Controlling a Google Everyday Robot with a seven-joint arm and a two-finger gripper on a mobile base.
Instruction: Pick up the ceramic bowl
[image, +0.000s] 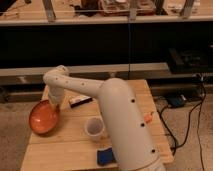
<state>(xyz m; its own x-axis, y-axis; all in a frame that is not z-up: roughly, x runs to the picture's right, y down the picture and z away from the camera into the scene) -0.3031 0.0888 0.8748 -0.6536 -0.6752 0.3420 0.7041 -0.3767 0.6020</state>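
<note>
The ceramic bowl (43, 118) is glossy orange-brown, wide and shallow. It is tilted and juts past the left edge of the wooden table (60, 147). My gripper (54, 105) is at the end of the white arm that reaches across the table. It sits at the bowl's upper right rim, shut on it, and holds the bowl slightly raised. The arm's wrist hides part of the rim.
A small white cup (94, 128) stands mid-table, close to the right of the bowl. A dark flat object (80, 101) lies behind it. A blue object (105, 157) lies at the front and a small orange item (148, 118) at the right. Cables and a black box (176, 100) are on the floor at the right.
</note>
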